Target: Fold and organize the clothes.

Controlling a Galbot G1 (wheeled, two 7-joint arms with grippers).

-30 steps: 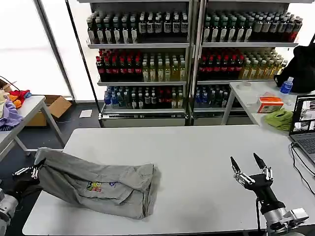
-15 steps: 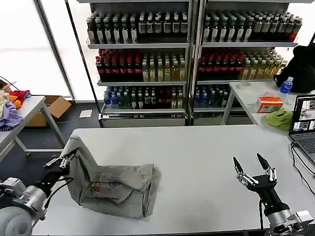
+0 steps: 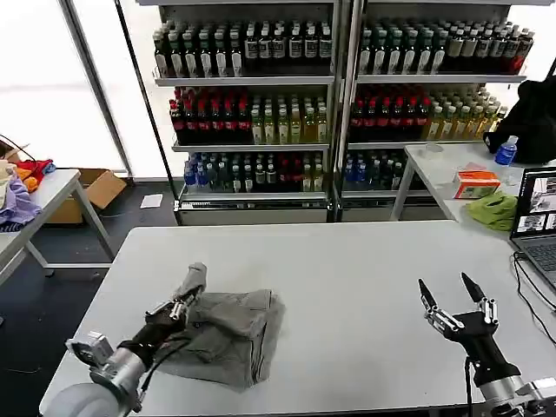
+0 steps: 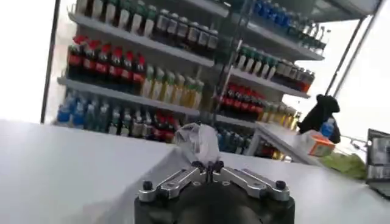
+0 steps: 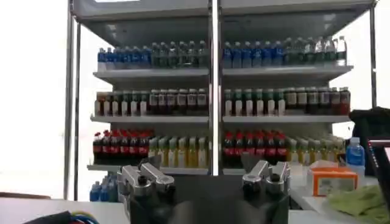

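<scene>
grey shirt (image 3: pixel 230 334) bunched on the near left part of the white table (image 3: pixel 347 278), one corner lifted up. left gripper (image 3: pixel 180 303) clenched on that raised fabric, at the shirt's left edge; pinched cloth above the closed fingers (image 4: pixel 206 165) in the left wrist view. right gripper (image 3: pixel 453 304) released, fingers spread, hovering over the near right of the table, well apart from the shirt.

No words, brand names or numbers are reading clearly anywhere. The labels on the bottles (image 3: pixel 261 48) filling the shelves across the top of the frame are showing only as bands of colour. The orange box (image 3: pixel 477 184) at the right edge is carrying markings too small to make out.
</scene>
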